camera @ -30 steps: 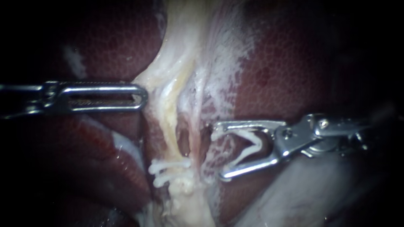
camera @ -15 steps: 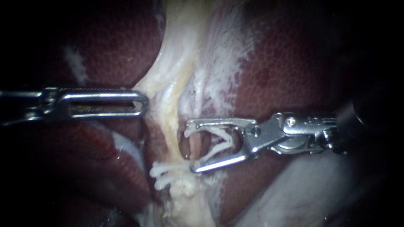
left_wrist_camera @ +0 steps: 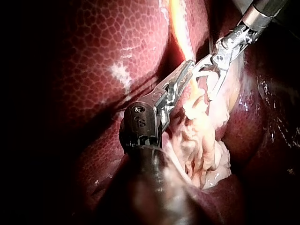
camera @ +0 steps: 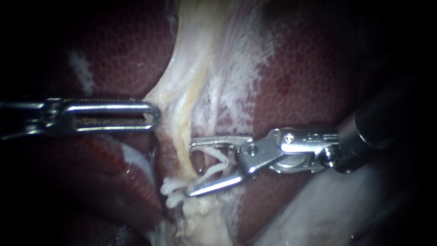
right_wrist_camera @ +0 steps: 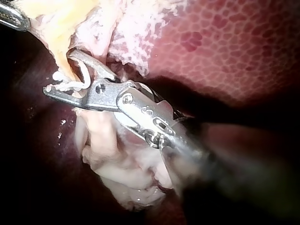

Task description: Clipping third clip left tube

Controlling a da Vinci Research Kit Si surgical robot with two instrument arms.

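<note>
My right instrument (camera: 190, 168) comes in from the right with its jaws open and a white clip (camera: 214, 165) seated between them. The jaws straddle a pinkish tube (camera: 203, 160) beside the yellowish strand (camera: 182, 132). Its lower jaw tip lies level with the right ends of two white clips (camera: 175, 187) that sit across the yellowish strand. My left instrument (camera: 154, 114) has its slotted jaws shut on the edge of the pale tissue (camera: 169, 98), which tents toward it. The left wrist view shows that grip (left_wrist_camera: 190, 65) with the right instrument (left_wrist_camera: 204, 82) ahead. In the right wrist view the open jaws (right_wrist_camera: 58, 70) reach the tissue.
Dark red liver (camera: 309, 77) surrounds the pale tissue on both sides. A pale, glossy fold (camera: 327, 209) lies under the right instrument's shaft. A lumpy stump of pale tissue (camera: 200, 218) hangs below the two clips.
My right instrument has moved left with its open jaws and clip, from beside the tube to astride it beside the two clips. The left instrument has barely moved.
</note>
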